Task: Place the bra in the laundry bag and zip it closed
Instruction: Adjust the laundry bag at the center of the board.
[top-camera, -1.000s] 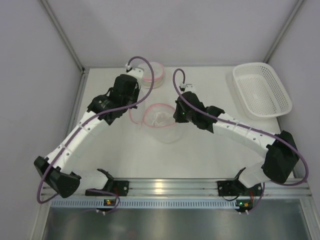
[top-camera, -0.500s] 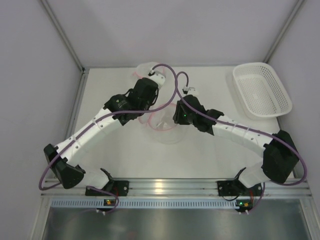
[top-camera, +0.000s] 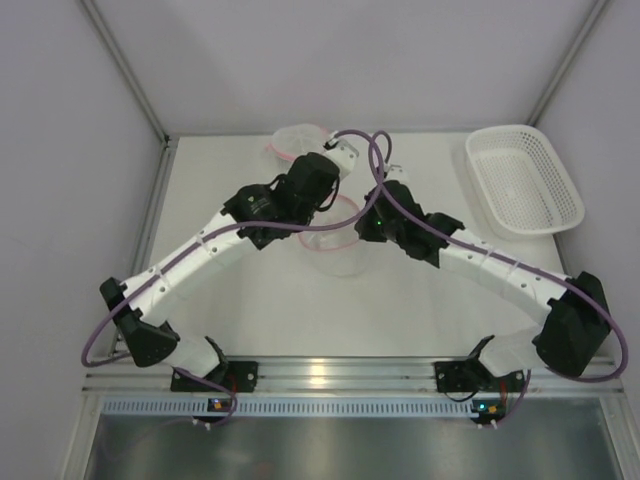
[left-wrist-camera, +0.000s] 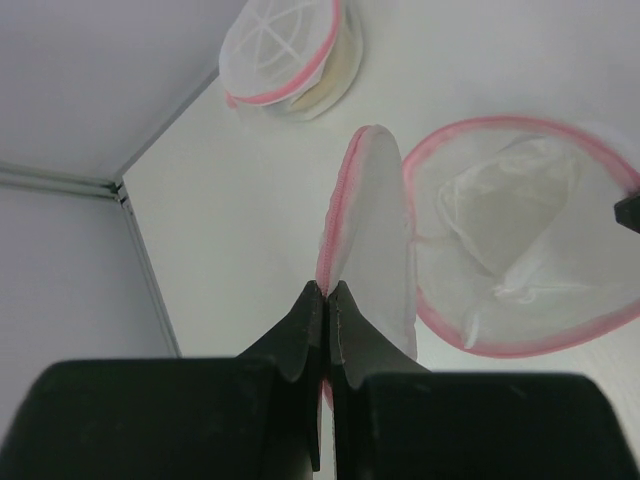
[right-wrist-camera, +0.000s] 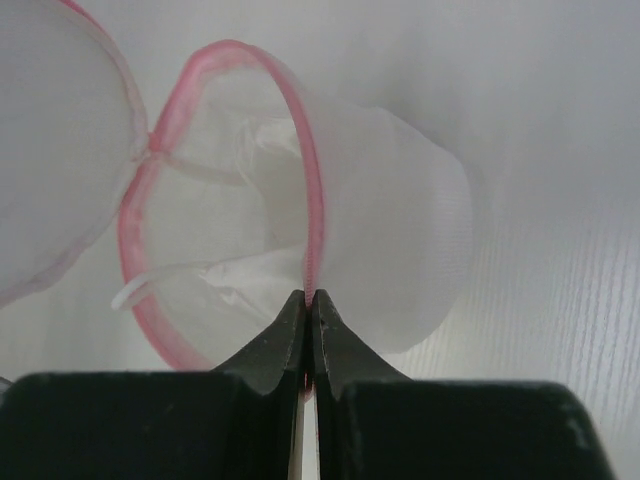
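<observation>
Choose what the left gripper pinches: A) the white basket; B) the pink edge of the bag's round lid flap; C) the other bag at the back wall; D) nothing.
B: in the left wrist view the left gripper is shut on the pink edge of the lid flap, beside the open laundry bag.

Bag mid-table, basket far right.
The laundry bag (top-camera: 340, 255) lay in the middle of the table (top-camera: 400, 300) with the bra (left-wrist-camera: 500, 225) in it and its lid (left-wrist-camera: 370, 230) just left. A second bag (top-camera: 293, 140) stood behind, a basket (top-camera: 522, 180) far right.

The left gripper (left-wrist-camera: 327, 292) has swung across, bringing the round pink-edged white mesh lid flap (left-wrist-camera: 372, 235) up beside the right gripper (right-wrist-camera: 307, 300)
</observation>
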